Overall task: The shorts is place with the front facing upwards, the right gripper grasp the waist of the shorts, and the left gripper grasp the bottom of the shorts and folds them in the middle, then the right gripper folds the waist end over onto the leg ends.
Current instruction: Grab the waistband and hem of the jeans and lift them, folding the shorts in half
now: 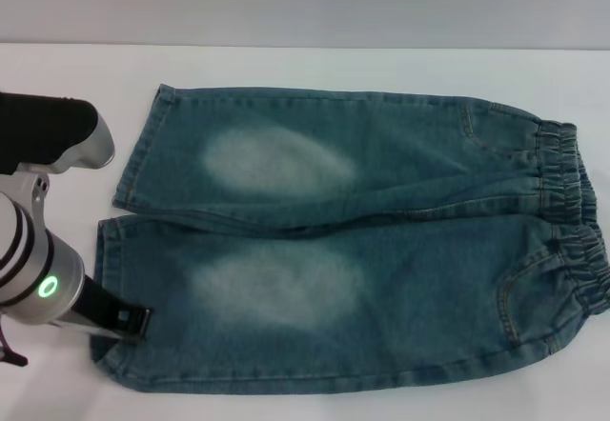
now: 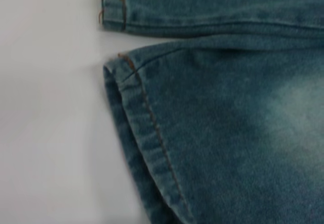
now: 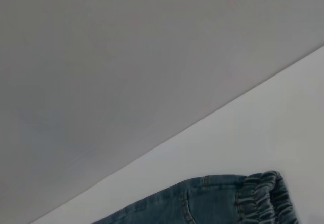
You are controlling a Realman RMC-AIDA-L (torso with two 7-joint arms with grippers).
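Left gripper (image 1: 133, 323): finger state cannot be told; tip sits at the near leg's hem (image 2: 152, 133), low over the cloth. Shorts (image 1: 362, 240) lie flat on the surface (image 1: 76, 69), front up, waist (image 1: 572, 221) far across from the fingers. Right gripper unseen.

Step, as I judge: reaching for the hem. Next: pinch hem cleanly before folding.

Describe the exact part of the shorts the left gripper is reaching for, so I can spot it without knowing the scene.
The shorts lie flat on the white table, elastic waistband on the robot's right. At the opposite end, the left gripper sits at the nearer leg's hem. Unlike the ruffled waistband, it is a straight, flat edge with a stitched seam.
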